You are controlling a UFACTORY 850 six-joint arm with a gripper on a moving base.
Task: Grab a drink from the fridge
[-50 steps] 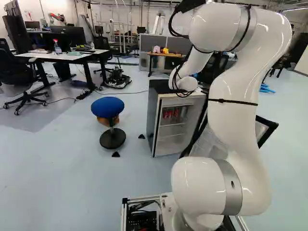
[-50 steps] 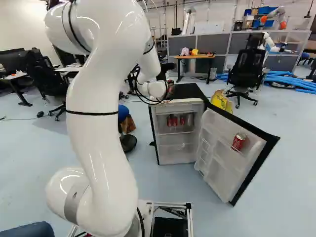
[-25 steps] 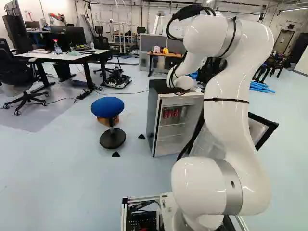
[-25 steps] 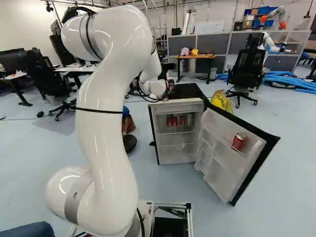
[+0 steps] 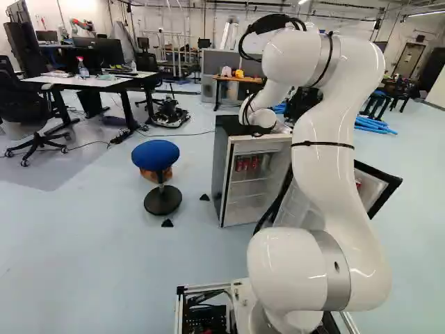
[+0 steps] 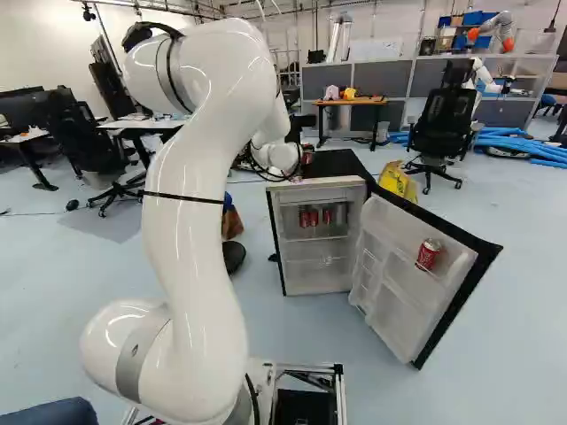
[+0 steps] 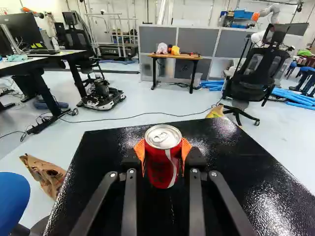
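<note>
The arm (image 5: pixel 321 160) reaches over the open fridge (image 5: pixel 221 170) near a stool (image 5: pixel 155 154).

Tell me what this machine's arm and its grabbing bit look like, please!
The arm is glossy white, with smooth, rounded, tube-like sections and a silver-grey band near its base. Thin black straps circle it, and black cables loop off it. The end effector is black, with two long, slim fingers and bright orange, textured pads.

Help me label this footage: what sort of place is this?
Probably a robotics lab: another robot, pale with orange ends, stands at the back, a low black-and-white machine sits further forward, and a black office chair stands beside a long white-topped desk.
</note>
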